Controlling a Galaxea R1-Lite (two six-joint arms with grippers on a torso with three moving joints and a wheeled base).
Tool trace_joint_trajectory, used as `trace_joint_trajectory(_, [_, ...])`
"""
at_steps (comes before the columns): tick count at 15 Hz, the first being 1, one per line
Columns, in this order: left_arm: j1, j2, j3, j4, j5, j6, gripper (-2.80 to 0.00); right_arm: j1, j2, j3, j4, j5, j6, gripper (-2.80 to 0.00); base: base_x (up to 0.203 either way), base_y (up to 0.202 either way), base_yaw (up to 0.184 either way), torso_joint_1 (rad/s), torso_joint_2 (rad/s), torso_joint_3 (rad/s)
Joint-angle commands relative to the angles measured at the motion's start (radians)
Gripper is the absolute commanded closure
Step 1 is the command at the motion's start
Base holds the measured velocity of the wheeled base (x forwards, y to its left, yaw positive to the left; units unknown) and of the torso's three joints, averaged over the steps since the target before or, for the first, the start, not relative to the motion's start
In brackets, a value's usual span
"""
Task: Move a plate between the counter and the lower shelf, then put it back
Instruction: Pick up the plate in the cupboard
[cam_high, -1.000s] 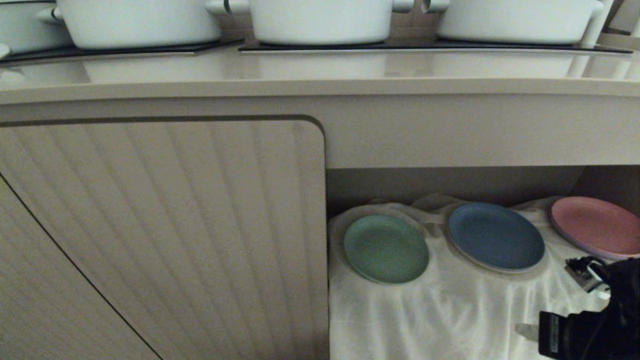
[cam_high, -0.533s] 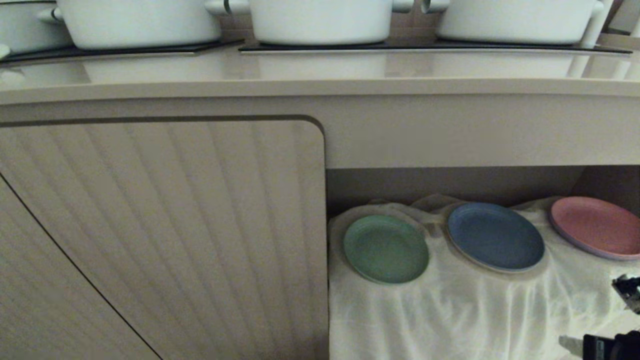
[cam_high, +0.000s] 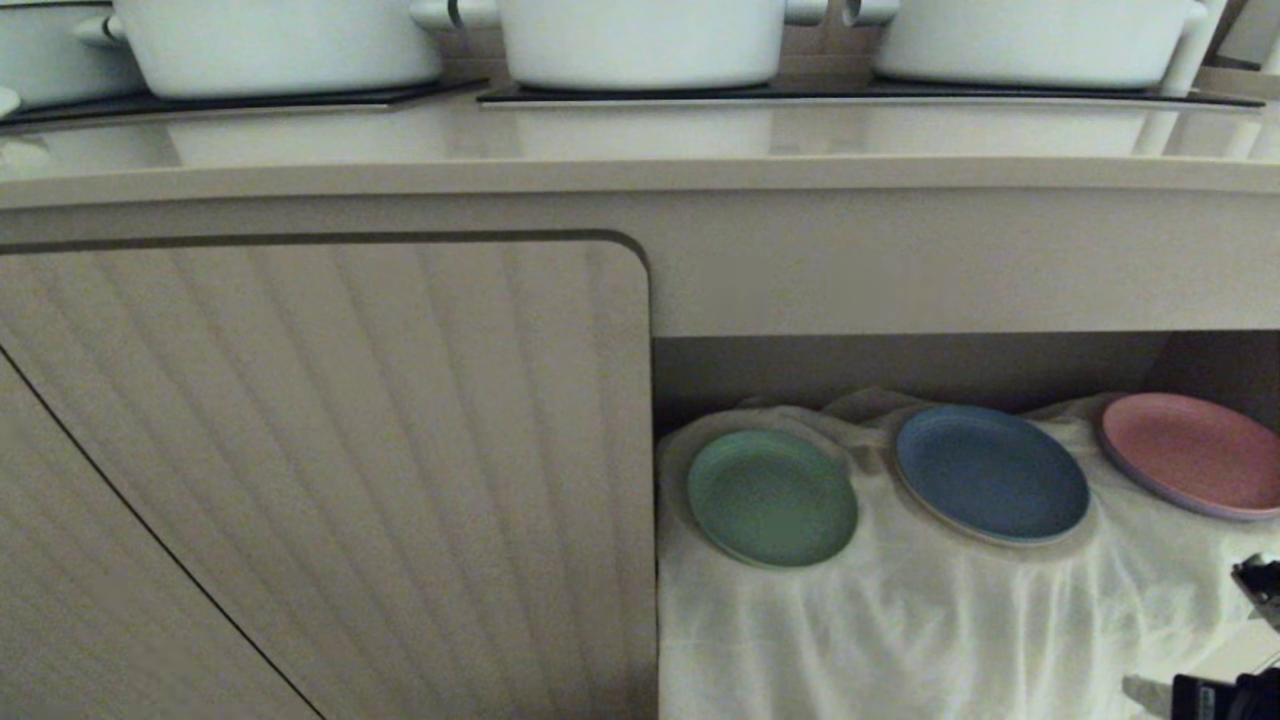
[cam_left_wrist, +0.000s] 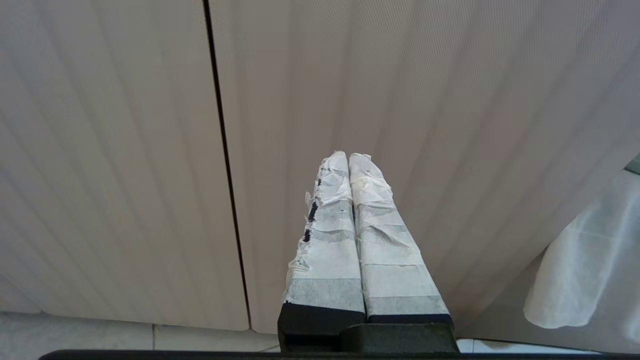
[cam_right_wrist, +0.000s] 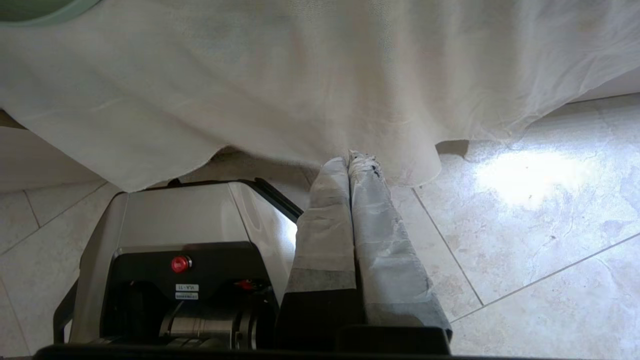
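Mint-green plate (cam_high: 772, 498) lying flat on the white cloth (cam_high: 900, 620) of the lower shelf (cam_high: 900, 365), just left of the dark blue plate (cam_high: 990, 473); pink plate (cam_high: 1190, 452) further right of the blue one, apart from it; beige table (cam_high: 640, 150) above the shelf, carrying white pots (cam_high: 640, 40) on black hob panels (cam_high: 800, 94); right pincer (cam_right_wrist: 350, 160) pressed together, empty, at the cloth's hanging hem, over the tiled floor (cam_right_wrist: 540, 225); left pincer (cam_left_wrist: 348, 159) likewise pressed together, empty, facing the ribbed cabinet door (cam_high: 320, 470) left of the shelf.
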Motion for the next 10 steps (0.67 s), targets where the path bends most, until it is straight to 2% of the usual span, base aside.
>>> trace_joint_trajectory(1, [0.000,0.000,0.000,0.000,0.001,-0.001,0.00,0.003,0.016,-0.006,-0.003,0.001,0.003,0.00,0.000,0.000,0.000,0.000,0.00,0.000])
trace_joint_trajectory(5, [0.000,0.000,0.000,0.000,-0.001,-0.001,0.00,0.019,0.048,-0.016,-0.004,0.050,0.004,0.00,0.000,0.000,0.000,0.000,0.00,0.000])
trace_joint_trajectory(10, [0.000,0.000,-0.001,0.001,-0.001,-0.001,0.00,0.030,0.016,-0.013,-0.004,0.062,-0.002,0.00,0.000,0.000,0.000,0.000,0.00,0.000])
